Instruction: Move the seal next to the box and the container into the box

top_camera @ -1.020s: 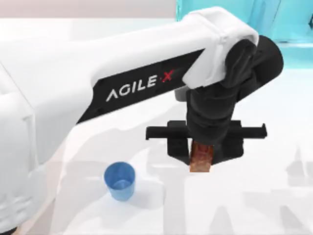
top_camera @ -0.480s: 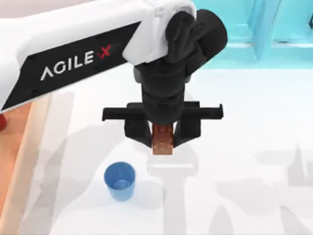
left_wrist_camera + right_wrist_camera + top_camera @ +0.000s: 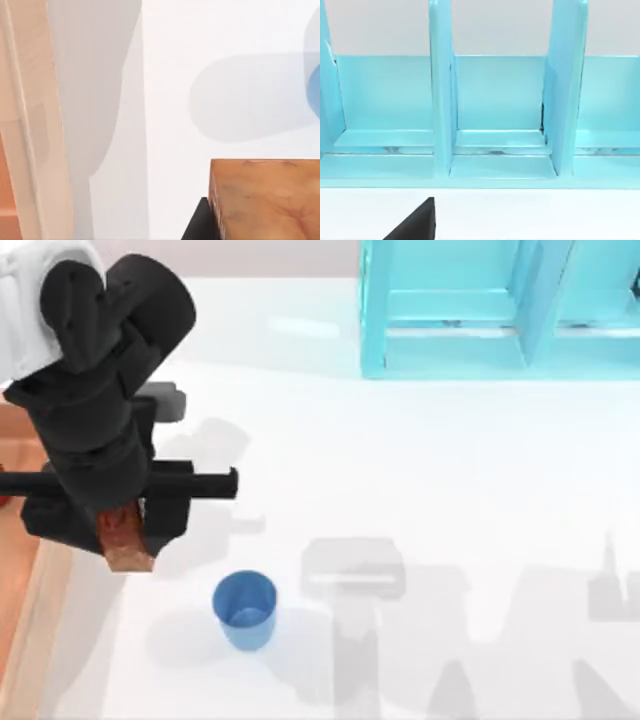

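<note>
Far left of the table: the large shallow light-wood box (image 3: 22,615), pale raised rim and orange-brown floor; only its right edge is visible from above. In my left wrist view the same rim (image 3: 30,125) runs along one side, with white table (image 3: 450,490) beside it.

My left gripper (image 3: 125,540) hangs just right of that rim, over the table surface, not over the box floor. Its jaws are clamped on the small reddish-brown seal (image 3: 127,537), a stamp-like block with mottled orange markings, gripped from both sides and lifted off the table. The wrist camera sees the seal's mottled face (image 3: 265,200) up close.

Next, right and nearer the front edge: the small round glossy blue container (image 3: 245,610), upright on the table, open mouth up, well outside the box and apart from my gripper. A sliver of it (image 3: 314,92) shows at the wrist picture's border.

Farther right, at the back: a turquoise shelf-like cabinet (image 3: 500,305) with upright dividers. My right wrist camera faces its compartments (image 3: 495,100); whether my right claw is apart or together I cannot tell.
</note>
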